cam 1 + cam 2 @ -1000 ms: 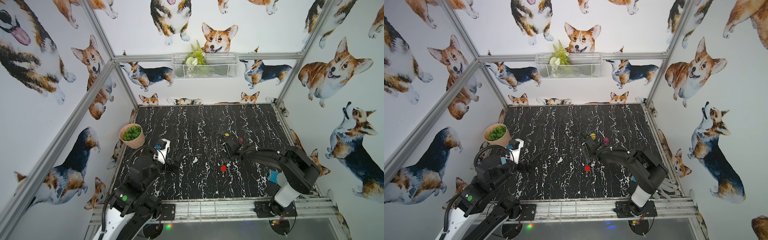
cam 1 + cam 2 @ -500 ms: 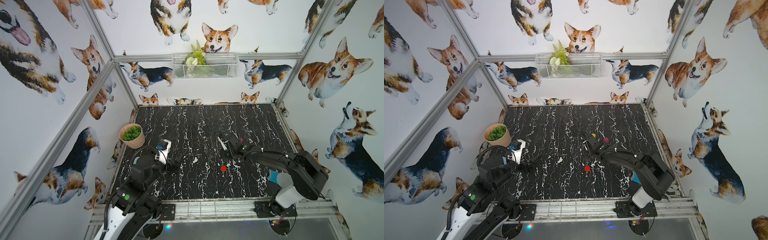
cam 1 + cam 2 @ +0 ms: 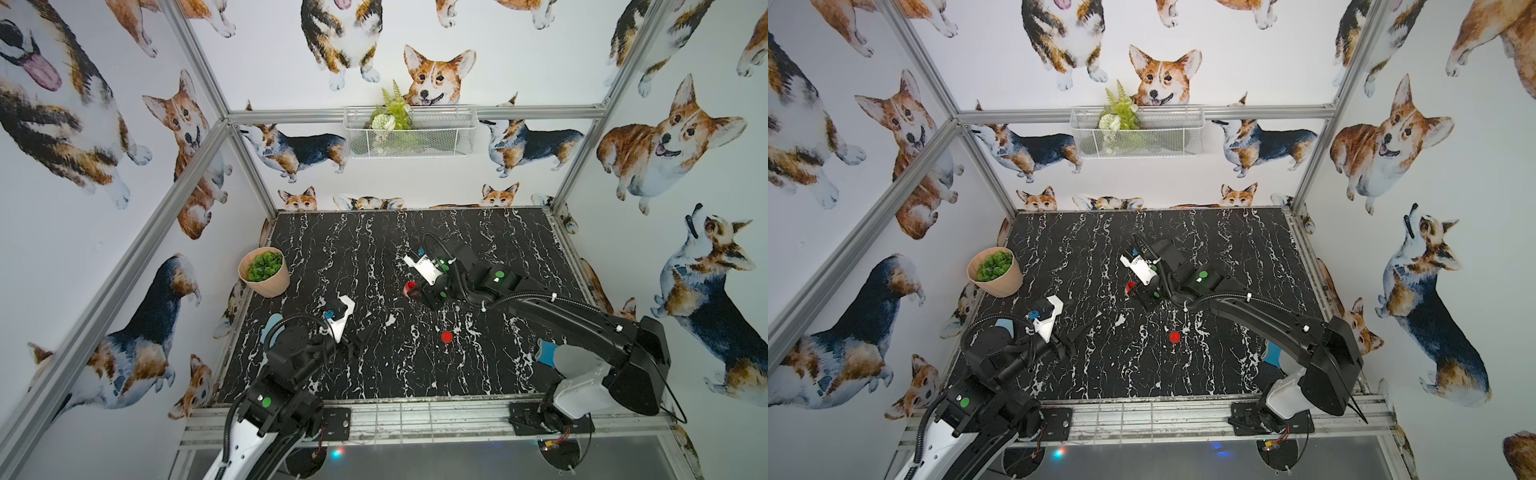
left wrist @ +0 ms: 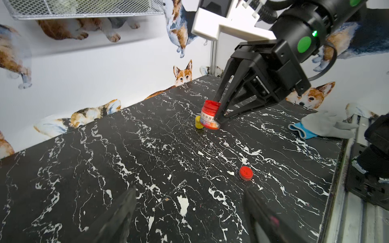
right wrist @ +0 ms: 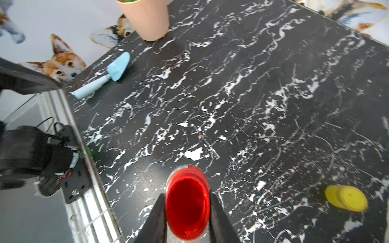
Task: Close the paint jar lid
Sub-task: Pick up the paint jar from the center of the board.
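We log paint jar (image 4: 209, 117) open, red paint inside, mouth up, axis near-vertical, right gripper (image 5: 187, 196) jaws clamping it, left gripper (image 4: 189, 189) jaws apart

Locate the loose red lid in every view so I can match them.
Both top views: red lid on the marble table, nearer the front edge than the open red paint jar.
Left wrist: lid closer to the camera than the jar.
Right wrist: not in it.
Shared landmark: that jar, held in the right pincer.
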{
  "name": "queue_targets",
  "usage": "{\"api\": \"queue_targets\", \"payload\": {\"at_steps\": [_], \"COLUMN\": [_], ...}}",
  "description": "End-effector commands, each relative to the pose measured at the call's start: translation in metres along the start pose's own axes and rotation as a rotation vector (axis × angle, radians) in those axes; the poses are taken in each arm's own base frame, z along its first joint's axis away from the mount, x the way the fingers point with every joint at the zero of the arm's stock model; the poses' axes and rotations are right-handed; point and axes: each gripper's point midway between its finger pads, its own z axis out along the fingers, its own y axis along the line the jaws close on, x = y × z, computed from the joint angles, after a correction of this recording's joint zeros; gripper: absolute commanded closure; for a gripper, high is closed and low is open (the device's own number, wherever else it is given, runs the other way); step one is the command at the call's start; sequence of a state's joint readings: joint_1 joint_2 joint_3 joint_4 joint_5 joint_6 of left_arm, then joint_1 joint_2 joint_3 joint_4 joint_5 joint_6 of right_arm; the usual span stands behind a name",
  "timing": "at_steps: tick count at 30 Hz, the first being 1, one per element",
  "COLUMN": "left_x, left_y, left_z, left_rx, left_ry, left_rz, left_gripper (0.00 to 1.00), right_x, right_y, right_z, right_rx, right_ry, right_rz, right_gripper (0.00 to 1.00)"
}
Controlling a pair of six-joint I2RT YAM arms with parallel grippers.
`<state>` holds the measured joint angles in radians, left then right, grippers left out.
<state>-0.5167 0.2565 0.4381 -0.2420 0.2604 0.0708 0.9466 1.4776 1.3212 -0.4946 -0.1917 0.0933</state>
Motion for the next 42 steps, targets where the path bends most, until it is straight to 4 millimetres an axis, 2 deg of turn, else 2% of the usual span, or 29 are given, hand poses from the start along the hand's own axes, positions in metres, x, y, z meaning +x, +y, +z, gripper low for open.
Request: {"api": "queue_targets", "payload": {"at_steps": [1, 4, 8, 16, 23, 42], "left_x": [-0.014, -0.016, -0.016, -0.018, -0.021, -0.023], "left_y": [0.000, 0.005, 0.000, 0.003, 0.008, 0.009], "left_z": [-0.005, -0.008, -0.008, -0.009, -0.013, -0.014], "left_rx": [-0.005, -0.044, -0.012, -0.034, -0.071, -0.075], "left_ry": [-0.053, -0.059, -0.065, -0.068, -0.083, -0.095], "left_rz": [0.084, 0.104, 0.118, 0.122, 0.137, 0.143], "left_gripper": [0.29, 0.29, 0.29, 0.36, 0.39, 0.44], "right_x": [-0.009, -0.020, -0.035, -0.047, -0.053, -0.061], "right_y": [0.032, 0.050, 0.070, 0.102, 0.110, 0.123], "right_z": [-0.003, -0.005, -0.010, -0.006, 0.004, 0.012], "right_rx": [-0.105, -0.141, -0.176, -0.221, -0.236, -0.250], "right_ry": [0.007, -0.009, -0.035, -0.044, -0.041, -0.042], "right_rz": [-0.018, -0.043, -0.065, -0.114, -0.108, -0.114], "right_gripper": [0.70, 0.70, 0.70, 0.70, 0.70, 0.71]}}
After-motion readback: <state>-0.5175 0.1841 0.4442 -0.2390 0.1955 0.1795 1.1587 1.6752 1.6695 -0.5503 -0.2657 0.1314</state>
